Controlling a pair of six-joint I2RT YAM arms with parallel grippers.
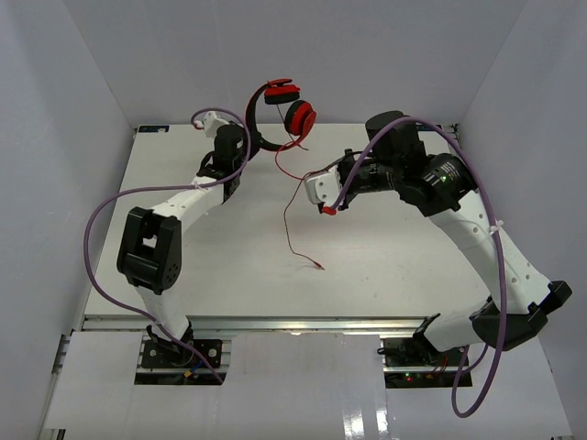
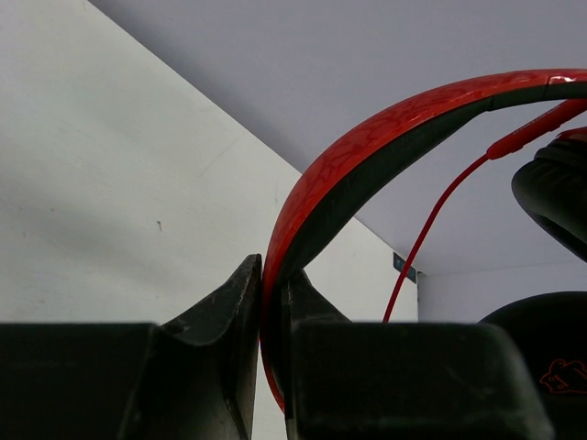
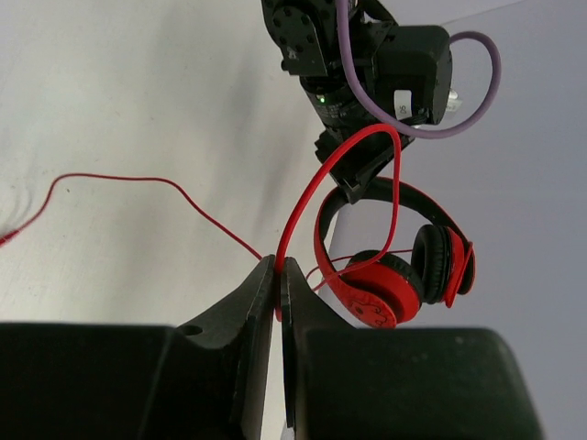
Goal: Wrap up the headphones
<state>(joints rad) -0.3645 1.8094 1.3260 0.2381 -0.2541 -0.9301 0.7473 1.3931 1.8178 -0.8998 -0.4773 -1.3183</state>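
Two grips share one light object. The small on-ear headphones, with round red ear cups and black pads, hang in the air near the far edge of the white table, touching nothing below. Their black-and-red headband is a stiff, springy arc, and it is the only rigid place to hold. The left gripper has it there, jaws pressed against both faces of the band near the middle. The glossy plastic looks slippery, so a tilt could let the band pivot in that pinch.

The thin red cable is the opposite: limp, nearly weightless, unable to keep any shape on its own. It rises from the cups in a loose loop and comes down into the right gripper, whose fingers are closed on it partway along. The rest trails across the table to the plug end, which lies loose. Such a cord probably needs light tension while it is wound, or each turn will slacken. A hard tug risks the joint at the cup.

Beyond these, the arms' thick purple cables sag at either side, inside pale walls.
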